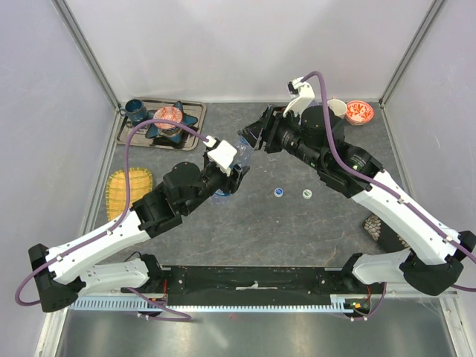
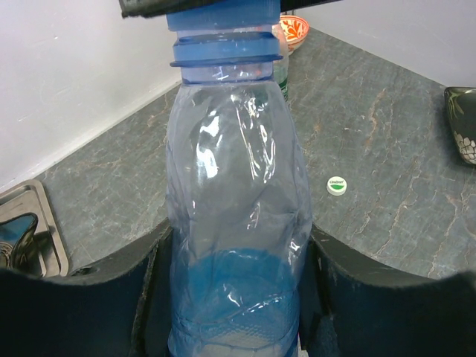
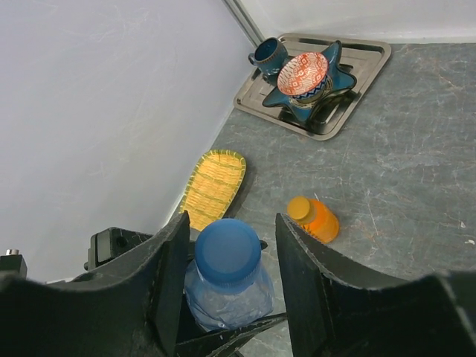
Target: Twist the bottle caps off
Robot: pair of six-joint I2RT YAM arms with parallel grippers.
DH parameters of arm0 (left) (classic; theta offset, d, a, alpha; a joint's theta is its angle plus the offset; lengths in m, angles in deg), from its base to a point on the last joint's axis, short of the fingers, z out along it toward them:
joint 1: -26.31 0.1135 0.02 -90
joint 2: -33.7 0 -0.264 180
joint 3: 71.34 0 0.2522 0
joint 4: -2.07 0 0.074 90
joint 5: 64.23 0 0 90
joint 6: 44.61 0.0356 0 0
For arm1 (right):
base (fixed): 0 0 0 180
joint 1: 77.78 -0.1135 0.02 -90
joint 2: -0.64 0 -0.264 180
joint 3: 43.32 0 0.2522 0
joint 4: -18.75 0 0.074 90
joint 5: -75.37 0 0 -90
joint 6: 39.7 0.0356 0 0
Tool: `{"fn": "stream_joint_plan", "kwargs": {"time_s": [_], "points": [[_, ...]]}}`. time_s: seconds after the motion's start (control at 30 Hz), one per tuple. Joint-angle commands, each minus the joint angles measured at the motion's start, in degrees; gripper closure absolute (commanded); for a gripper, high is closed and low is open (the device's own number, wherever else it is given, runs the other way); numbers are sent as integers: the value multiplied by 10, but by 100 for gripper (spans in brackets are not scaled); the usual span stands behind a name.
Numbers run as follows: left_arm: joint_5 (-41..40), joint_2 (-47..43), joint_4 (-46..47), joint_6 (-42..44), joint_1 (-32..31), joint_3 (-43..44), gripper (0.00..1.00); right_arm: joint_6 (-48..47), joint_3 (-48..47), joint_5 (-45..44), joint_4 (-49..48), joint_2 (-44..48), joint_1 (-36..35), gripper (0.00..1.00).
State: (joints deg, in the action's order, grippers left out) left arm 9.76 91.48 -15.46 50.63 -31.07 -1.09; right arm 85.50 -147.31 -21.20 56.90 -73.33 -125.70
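Note:
The blue-tinted bottle (image 2: 234, 186) is held in the air above the table, with its blue cap (image 3: 227, 249) on. My left gripper (image 2: 234, 297) is shut on the bottle's lower body. In the top view that gripper (image 1: 229, 181) and the bottle (image 1: 242, 154) are over the table's middle. My right gripper (image 3: 230, 223) is open and straddles the cap, with a small gap on each side; it is also in the top view (image 1: 249, 137). The orange bottle (image 3: 316, 218) stands capped on the table beyond. A clear bottle (image 2: 281, 71) shows partly behind the blue one's neck.
Two loose caps (image 1: 278, 193) (image 1: 306, 194) lie on the table right of the bottle. A tray (image 1: 195, 111) with a mug and a star dish is at the back left, with a yellow woven plate (image 1: 128, 192) on the left. A red bowl (image 1: 359, 111) and a beige cup (image 1: 337, 106) are at the back right.

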Motion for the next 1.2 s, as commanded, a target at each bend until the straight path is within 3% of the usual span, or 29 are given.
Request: {"fn": "stream_joint_plan", "kwargs": {"time_s": [0.0,0.17,0.27,0.37,0.4,0.47,0.63,0.73,0.77,0.9,0.97,1.17], "points": [[-3,0,25,16,-5,4,56,-1,8,8,-15,1,-3,44],[-2,-1,25,15,-5,5,56,-3,14,11,-15,2,-4,51],[-2,-3,23,15,-6,4,56,-5,19,6,-15,5,-3,60],[3,-4,22,14,-6,2,56,-8,24,-4,-16,11,-5,74],[6,-6,23,14,-6,1,56,-8,24,-5,-16,12,-2,87],[15,-10,23,11,-6,0,56,-9,24,-4,-15,12,-3,100],[99,-45,26,-4,-4,-5,57,-75,37,62,-52,31,-2,100],[249,-67,10,-16,9,1,57,-130,31,201,-73,49,-3,100],[356,-75,0,-21,16,16,57,-165,27,250,-74,55,-3,100],[602,-56,-29,-79,62,64,57,-214,39,450,-85,85,-3,100],[707,-43,-20,-116,82,83,57,-212,56,490,-124,113,-3,100],[872,3,83,-219,107,84,58,-171,80,615,-185,132,-3,100]]}}
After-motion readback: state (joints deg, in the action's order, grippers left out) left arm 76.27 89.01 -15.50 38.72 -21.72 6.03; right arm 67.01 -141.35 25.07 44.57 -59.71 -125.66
